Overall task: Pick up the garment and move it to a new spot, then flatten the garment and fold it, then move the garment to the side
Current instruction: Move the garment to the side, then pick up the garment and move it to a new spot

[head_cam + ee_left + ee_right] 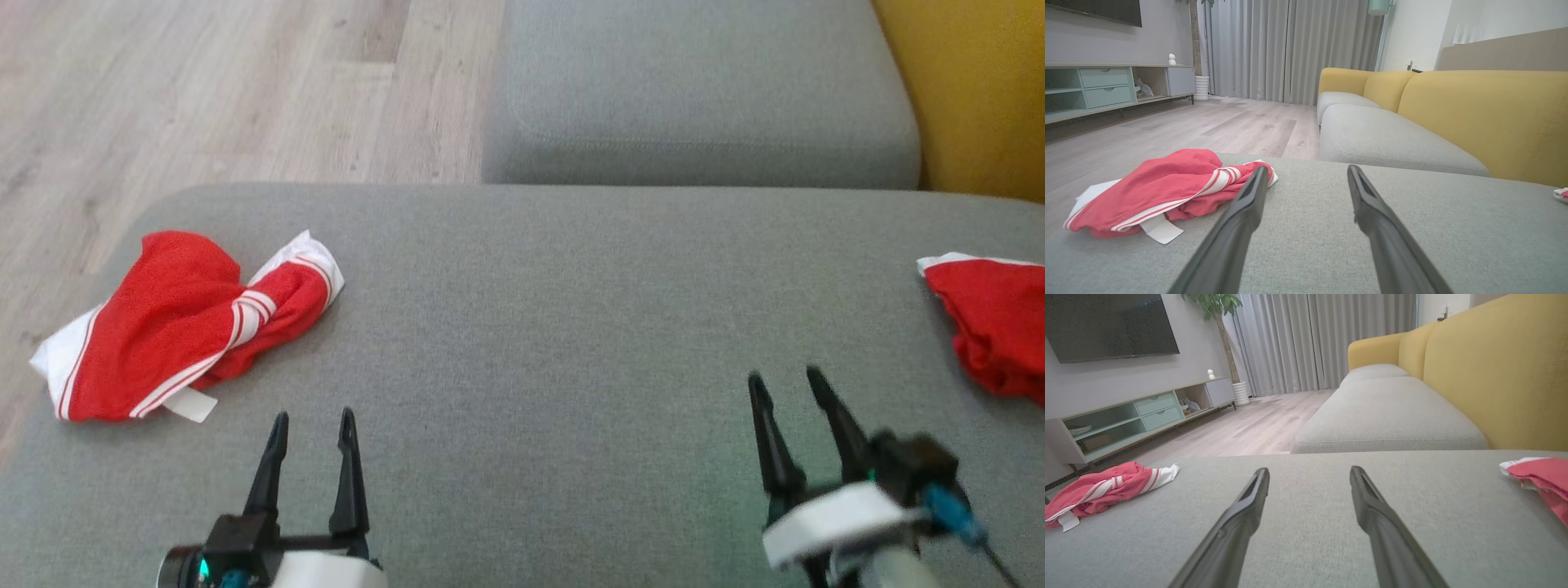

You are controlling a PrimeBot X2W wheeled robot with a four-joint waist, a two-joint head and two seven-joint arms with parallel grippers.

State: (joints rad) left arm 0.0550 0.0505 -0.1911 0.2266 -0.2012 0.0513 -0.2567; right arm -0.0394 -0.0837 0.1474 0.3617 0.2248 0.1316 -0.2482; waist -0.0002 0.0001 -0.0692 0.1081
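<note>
Held left gripper [314, 416] wide apart, grasping nothing, low over the near edge of the grey cushion [571, 310]. Held right gripper [782, 376] likewise released and empty, well apart from the left, fingers tilted a little leftward in the head view. Found the red garment [163, 327], white-striped, crumpled at the cushion's left end, close to the edge by the wooden floor [245, 82], with a white tag [192, 404] poking out beneath. Lay ahead and left of the left gripper, not touching. Noted a second red garment [996, 327] at the cushion's right end, cut by the frame, rightward of the right gripper. Saw a grey sofa seat [702, 82] beyond, with a yellow backrest [971, 82] alongside.
</note>
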